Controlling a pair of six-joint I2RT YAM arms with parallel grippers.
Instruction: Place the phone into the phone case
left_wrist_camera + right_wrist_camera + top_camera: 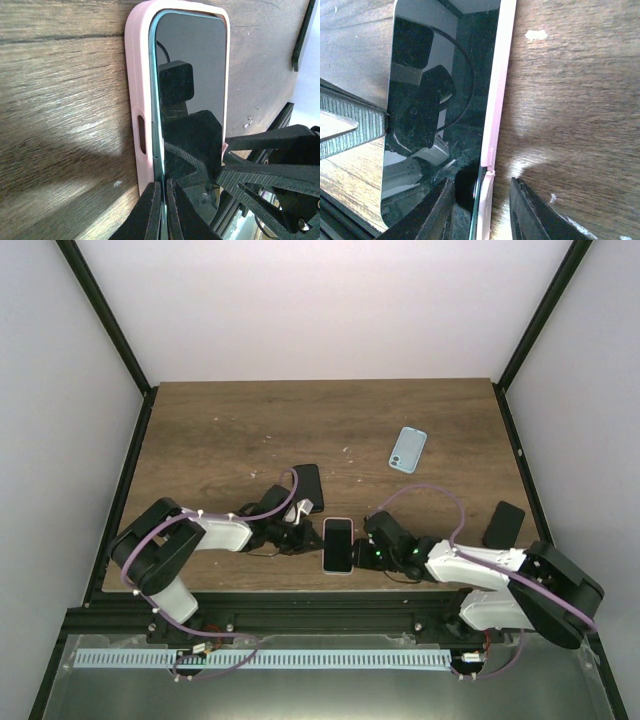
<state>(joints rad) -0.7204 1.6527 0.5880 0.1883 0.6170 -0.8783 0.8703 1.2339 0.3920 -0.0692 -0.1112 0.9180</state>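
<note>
Near table (250, 430) edge, mid: my L pincer (163, 192) nips phone (192, 45) rim, nearly closed; R pincer (482, 200) half-open astride pink case (495, 100) wall.

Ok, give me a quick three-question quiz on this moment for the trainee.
1. True or false: the phone lies between the left gripper and the right gripper.
2. What colour is the case around the phone? A blue, B pink, C black.
3. Fill in: the blue item lies on the ___ arm's side of the table.
Key: 1 true; 2 B; 3 right.
</note>
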